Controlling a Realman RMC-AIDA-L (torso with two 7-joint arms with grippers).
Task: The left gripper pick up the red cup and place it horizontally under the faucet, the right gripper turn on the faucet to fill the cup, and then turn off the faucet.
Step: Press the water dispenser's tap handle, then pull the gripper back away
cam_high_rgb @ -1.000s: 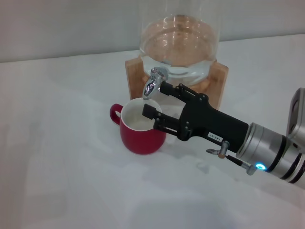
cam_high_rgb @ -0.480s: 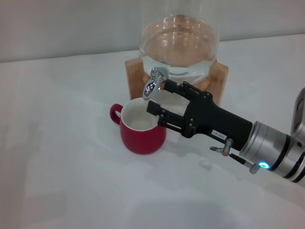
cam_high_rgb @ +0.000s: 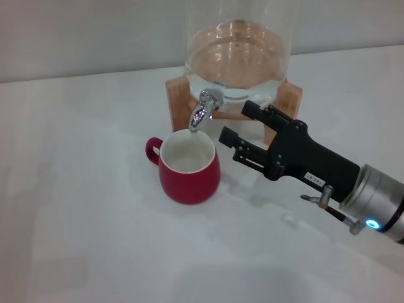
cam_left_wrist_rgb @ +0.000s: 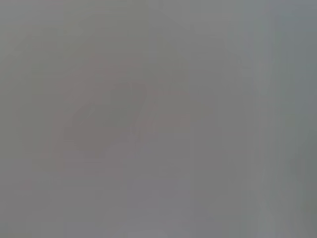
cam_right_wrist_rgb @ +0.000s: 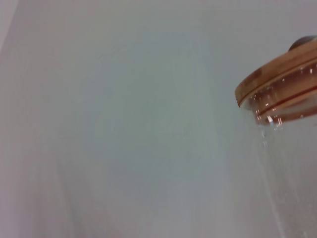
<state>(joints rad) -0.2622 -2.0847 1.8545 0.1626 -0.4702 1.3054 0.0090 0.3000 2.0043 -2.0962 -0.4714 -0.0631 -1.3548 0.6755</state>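
One hand in view: right hand (cam_high_rgb: 237,123) open wide, empty, just beside faucet (cam_high_rgb: 203,110); cup (cam_high_rgb: 188,167) upright below-left of it on counter (cam_high_rgb: 88,221), under spout.

The right gripper (cam_high_rgb: 238,124) is matte black and blocky, with two long jointed fingers (cam_high_rgb: 243,151) built of linked bars and a thick body bearing a small white label (cam_high_rgb: 315,179) with dark print. A small metal screw fitting (cam_high_rgb: 320,197) sticks out beneath it. Behind it sits a silver, ringed wrist (cam_high_rgb: 377,203) with a round blue light (cam_high_rgb: 373,224).
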